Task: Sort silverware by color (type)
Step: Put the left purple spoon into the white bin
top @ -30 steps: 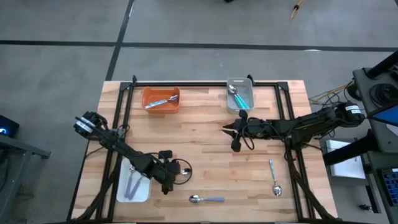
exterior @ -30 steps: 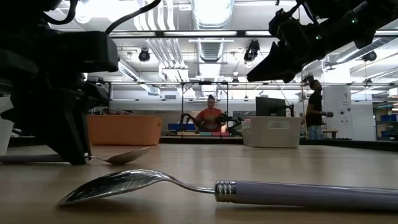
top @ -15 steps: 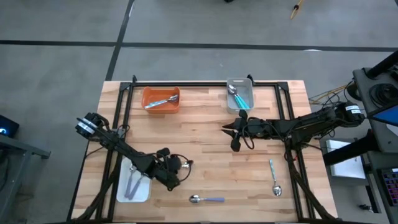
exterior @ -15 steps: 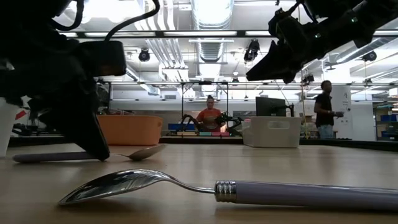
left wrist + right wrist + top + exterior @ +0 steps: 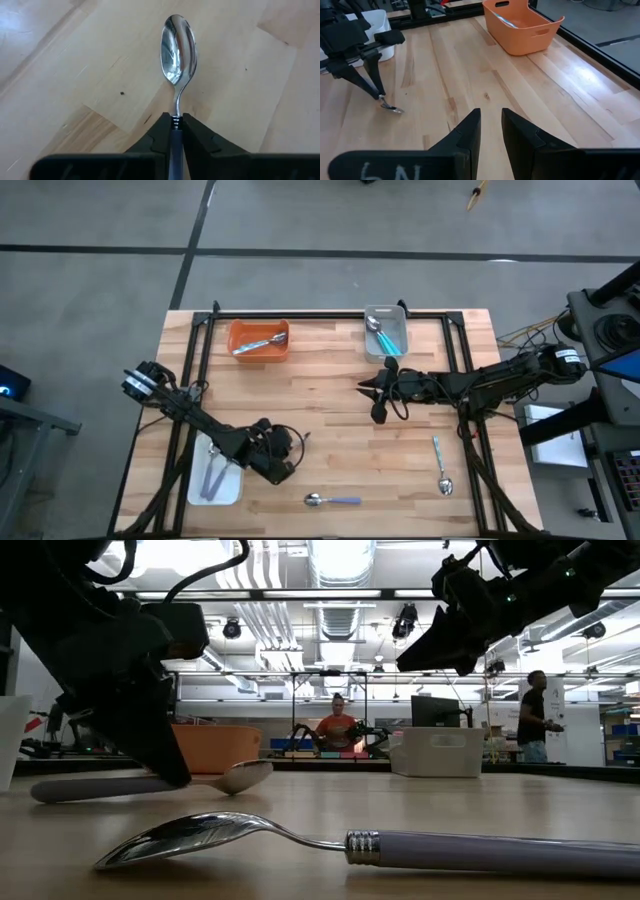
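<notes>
**Spoon pinched near its neck could twist or slip on the way to a tray**

Risk first, largest to smallest. Left hand (image 5: 283, 463) is clamped on the handle of a lavender-handled spoon (image 5: 177, 52), gripping just behind the bowl, with the bowl barely off the counter (image 5: 330, 400) and the handle tilted low in the low view. Held that close to one end, the spoon may pivot in the fingers or drag its bowl along the wood if the lift is shallow. A lesser worry: the white tray (image 5: 213, 480) sits just beside this hand, so a careless swing could clip its wall. Smaller still, the right hand (image 5: 379, 388) hovers mid-counter with its fingers narrowly parted and holding nothing; it is well apart from the left and unlikely to interfere.

Containers next. White tray, near the left front edge, holds 2 pale-handled spoons lying side by side. Orange tray (image 5: 259, 340) at the far side holds what looks like 1 or 2 silvery spoons. Grey tray (image 5: 387, 332), far right of centre, holds teal-handled pieces; I cannot count them.

Loose on the counter remain 2: another lavender spoon (image 5: 333, 500) at the front and a teal spoon (image 5: 440, 466) to the right
</notes>
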